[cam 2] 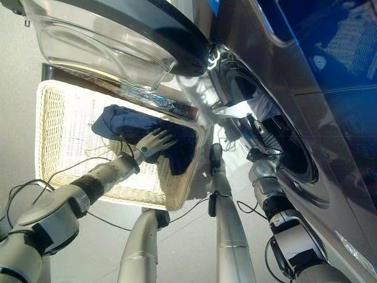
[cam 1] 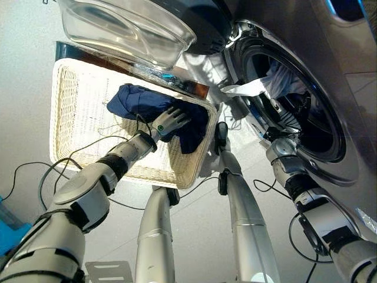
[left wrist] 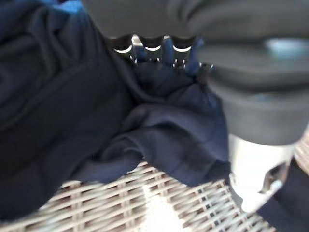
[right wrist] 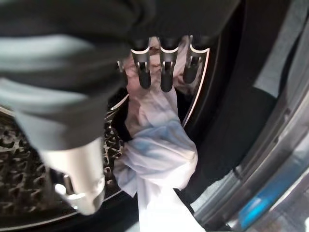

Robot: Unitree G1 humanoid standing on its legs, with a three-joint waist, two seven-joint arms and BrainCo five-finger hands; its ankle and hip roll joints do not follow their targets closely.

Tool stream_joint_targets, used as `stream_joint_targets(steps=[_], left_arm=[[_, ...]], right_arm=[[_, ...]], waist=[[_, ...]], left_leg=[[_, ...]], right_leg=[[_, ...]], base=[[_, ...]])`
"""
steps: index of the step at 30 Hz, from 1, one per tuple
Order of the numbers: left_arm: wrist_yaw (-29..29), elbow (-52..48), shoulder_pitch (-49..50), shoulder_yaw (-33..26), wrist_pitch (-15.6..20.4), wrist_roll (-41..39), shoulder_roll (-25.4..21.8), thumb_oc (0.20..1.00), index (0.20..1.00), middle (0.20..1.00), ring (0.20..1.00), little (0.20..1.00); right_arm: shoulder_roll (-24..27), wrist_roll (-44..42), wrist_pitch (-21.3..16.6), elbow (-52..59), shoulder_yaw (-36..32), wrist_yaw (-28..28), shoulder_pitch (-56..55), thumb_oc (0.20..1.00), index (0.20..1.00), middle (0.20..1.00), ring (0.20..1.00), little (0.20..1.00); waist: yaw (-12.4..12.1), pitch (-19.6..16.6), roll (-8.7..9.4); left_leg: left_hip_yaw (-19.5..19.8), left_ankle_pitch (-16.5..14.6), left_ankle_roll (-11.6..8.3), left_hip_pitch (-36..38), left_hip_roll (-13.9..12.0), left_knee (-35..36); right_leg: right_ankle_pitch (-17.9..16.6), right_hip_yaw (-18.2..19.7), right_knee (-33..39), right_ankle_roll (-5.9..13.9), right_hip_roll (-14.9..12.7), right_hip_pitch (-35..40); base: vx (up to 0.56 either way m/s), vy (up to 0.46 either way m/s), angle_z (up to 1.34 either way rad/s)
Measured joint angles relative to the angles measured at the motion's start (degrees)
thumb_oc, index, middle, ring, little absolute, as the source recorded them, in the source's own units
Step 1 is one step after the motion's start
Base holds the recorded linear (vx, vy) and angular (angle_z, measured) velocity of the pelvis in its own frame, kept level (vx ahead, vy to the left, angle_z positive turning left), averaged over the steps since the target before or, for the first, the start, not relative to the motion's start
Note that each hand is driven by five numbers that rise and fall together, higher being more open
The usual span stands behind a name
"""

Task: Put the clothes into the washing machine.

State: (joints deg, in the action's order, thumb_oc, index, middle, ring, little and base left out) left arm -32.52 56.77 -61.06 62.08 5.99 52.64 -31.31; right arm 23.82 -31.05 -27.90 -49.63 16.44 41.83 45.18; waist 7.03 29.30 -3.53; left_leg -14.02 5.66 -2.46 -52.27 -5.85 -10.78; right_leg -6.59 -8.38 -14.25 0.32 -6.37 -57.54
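Left hand fingertips vanish into navy garment folds.

count of what sits in front of me

i see one wicker basket on the floor, with one dark blue garment in it. one washing machine stands at my right, its one glass door swung open above the basket. one pale white and light blue cloth hangs from the drum opening. two hands of mine are out: my left hand and my right hand.
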Motion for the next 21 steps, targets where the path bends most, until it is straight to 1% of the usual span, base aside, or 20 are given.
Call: stream_joint_targets(steps=[1,3,5,8,9,14,15,17,19,20,21], left_arm=[[-0.2,0.5,0.1,0.0,-0.8,0.0,0.5,1.000,1.000,1.000,1.000,1.000],[-1.3,3.2,-0.1,-0.4,-3.7,0.0,3.0,1.000,1.000,1.000,1.000,1.000],[-1.9,3.1,0.4,-0.4,-6.5,0.1,4.1,1.000,1.000,1.000,1.000,1.000],[-2.1,3.3,0.9,-0.4,-8.8,0.4,4.9,1.000,1.000,1.000,1.000,1.000],[-2.0,3.3,1.2,-0.4,-10.1,0.4,5.5,1.000,1.000,1.000,1.000,1.000],[-0.6,3.4,1.4,-0.4,-13.4,0.5,6.9,1.000,1.000,1.000,1.000,1.000],[-0.6,3.4,1.4,-0.4,-13.4,0.5,6.9,1.000,1.000,1.000,1.000,1.000],[0.4,3.5,1.5,-0.4,-15.6,0.5,7.8,1.000,1.000,1.000,1.000,1.000],[1.3,3.5,1.6,-0.4,-16.7,0.5,8.1,1.000,1.000,1.000,1.000,1.000],[1.7,3.5,1.6,-0.4,-17.1,0.5,8.3,0.664,0.664,0.664,0.664,0.664],[2.3,3.5,1.6,-0.4,-17.3,0.5,8.4,0.200,0.200,0.200,0.200,0.200]], right_arm=[[-0.1,0.0,-0.1,0.0,0.0,0.0,0.2,1.000,1.000,1.000,1.000,1.000],[-0.5,-0.1,-0.4,-0.1,0.1,0.0,0.8,1.000,1.000,1.000,1.000,1.000],[-0.5,-0.1,-0.6,-0.1,0.1,0.0,1.2,1.000,1.000,1.000,1.000,1.000],[-0.5,-0.1,-0.6,-0.2,0.2,0.0,1.6,1.000,1.000,1.000,1.000,1.000],[-0.5,-0.1,-0.6,-0.2,0.2,0.0,2.0,1.000,1.000,1.000,1.000,1.000],[-0.6,-0.4,-0.9,-0.2,0.3,0.0,2.1,1.000,1.000,1.000,1.000,1.000],[-0.6,-0.4,-0.9,-0.2,0.3,0.0,2.1,1.000,1.000,1.000,1.000,1.000],[-0.6,-1.4,-1.0,-0.5,0.4,0.0,1.9,1.000,1.000,1.000,1.000,1.000],[-0.6,-1.8,-1.1,-0.6,0.4,-0.1,1.9,1.000,1.000,1.000,1.000,1.000],[-0.6,-2.0,-1.3,-0.7,0.4,-0.1,1.9,1.000,1.000,1.000,1.000,1.000],[-0.6,-2.4,-1.6,-0.7,0.4,-0.1,1.9,1.000,1.000,1.000,1.000,1.000]], waist=[[0.0,0.0,0.03],[0.0,0.0,0.05],[-0.1,0.1,0.11],[0.0,0.1,0.16],[0.0,0.1,0.19],[0.2,0.1,0.33],[0.2,0.1,0.33],[0.3,0.1,0.36],[0.5,0.2,0.60],[0.6,0.2,0.66],[0.7,0.2,0.71]], left_leg=[[0.0,0.0,0.00,-0.1,0.0,0.0],[0.1,0.0,-0.02,-0.3,-0.1,-0.1],[0.1,0.0,-0.04,-0.4,-0.1,-0.1],[0.1,0.0,-0.06,-0.4,-0.2,-0.1],[0.2,0.1,-0.10,-0.4,-0.2,-0.1],[0.3,0.1,-0.18,-0.5,-0.5,0.0],[0.3,0.1,-0.18,-0.5,-0.5,0.0],[0.7,0.2,-0.25,-0.5,-0.6,0.0],[1.0,0.2,-0.33,-0.5,-0.7,-0.1],[1.2,0.3,-0.40,-0.5,-0.7,-0.1],[1.5,0.4,-0.49,-0.5,-0.6,-0.1]], right_leg=[[0.0,0.0,0.0,0.00,0.0,0.0],[0.0,0.0,0.0,0.00,0.1,-0.2],[0.0,-0.1,0.0,0.00,0.1,-0.3],[0.0,-0.1,0.0,0.00,0.1,-0.3],[0.0,-0.2,0.0,-0.01,0.2,-0.3],[0.0,-0.3,0.0,0.00,0.2,-0.2],[0.0,-0.3,0.0,0.00,0.2,-0.2],[0.0,-0.7,0.0,0.01,0.2,0.1],[0.0,-1.0,0.0,0.04,0.3,0.3],[0.1,-1.2,0.0,0.11,0.3,0.4],[0.2,-1.4,0.0,0.25,0.4,0.5]], base=[[0.00,0.000,0.00],[0.00,0.000,0.00],[0.00,-0.027,0.00],[0.00,-0.048,0.00],[0.00,-0.045,0.00],[0.00,-0.032,0.00],[0.00,0.000,0.00],[0.00,-0.032,0.04],[0.00,-0.032,0.04],[0.00,-0.025,0.05],[0.00,-0.019,0.05]])
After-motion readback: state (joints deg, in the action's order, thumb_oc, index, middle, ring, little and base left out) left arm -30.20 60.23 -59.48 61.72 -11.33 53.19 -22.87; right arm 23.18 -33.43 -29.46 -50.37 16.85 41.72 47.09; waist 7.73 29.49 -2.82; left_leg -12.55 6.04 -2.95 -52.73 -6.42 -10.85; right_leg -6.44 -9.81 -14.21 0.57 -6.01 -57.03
